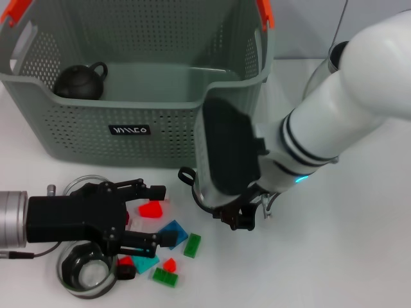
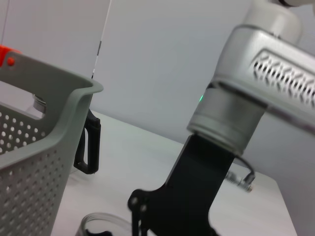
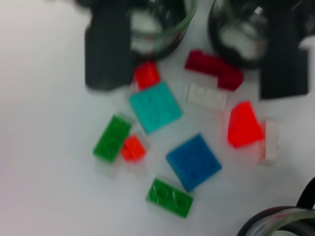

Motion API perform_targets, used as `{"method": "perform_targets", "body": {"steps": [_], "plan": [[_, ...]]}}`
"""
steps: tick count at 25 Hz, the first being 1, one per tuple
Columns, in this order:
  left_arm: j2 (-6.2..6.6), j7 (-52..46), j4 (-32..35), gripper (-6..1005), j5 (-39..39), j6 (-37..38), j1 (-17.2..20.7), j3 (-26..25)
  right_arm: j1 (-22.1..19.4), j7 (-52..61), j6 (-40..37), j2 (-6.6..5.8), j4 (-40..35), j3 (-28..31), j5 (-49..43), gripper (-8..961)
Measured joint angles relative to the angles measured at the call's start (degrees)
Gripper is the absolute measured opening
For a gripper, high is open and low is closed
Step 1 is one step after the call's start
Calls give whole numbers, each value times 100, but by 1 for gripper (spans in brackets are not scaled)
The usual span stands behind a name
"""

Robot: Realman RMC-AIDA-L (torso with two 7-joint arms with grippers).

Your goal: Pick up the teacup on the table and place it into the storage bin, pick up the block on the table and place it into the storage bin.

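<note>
White table: the bare surface you see across the front and right of the head view; it also shows in the left wrist view, running back to a plain pale wall. Glass carafe: it stands on the table near the middle of your head view, mostly covered; look for its black loop handle, upright. Second glass vessel: far right, largely hidden; its kind cannot be told.

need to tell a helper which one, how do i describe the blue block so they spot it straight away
Start at the storage bin, then look at the table in front of it, where small blocks are scattered. The blue block is a flat square tile, the only dark blue piece there.
</note>
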Motion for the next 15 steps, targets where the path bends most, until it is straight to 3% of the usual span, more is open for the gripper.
{"method": "perform_targets", "body": {"steps": [15], "plan": [[9, 170, 75, 933, 32, -10, 120, -150, -533, 665, -1903, -29, -1536, 2245, 1226, 58]]}}
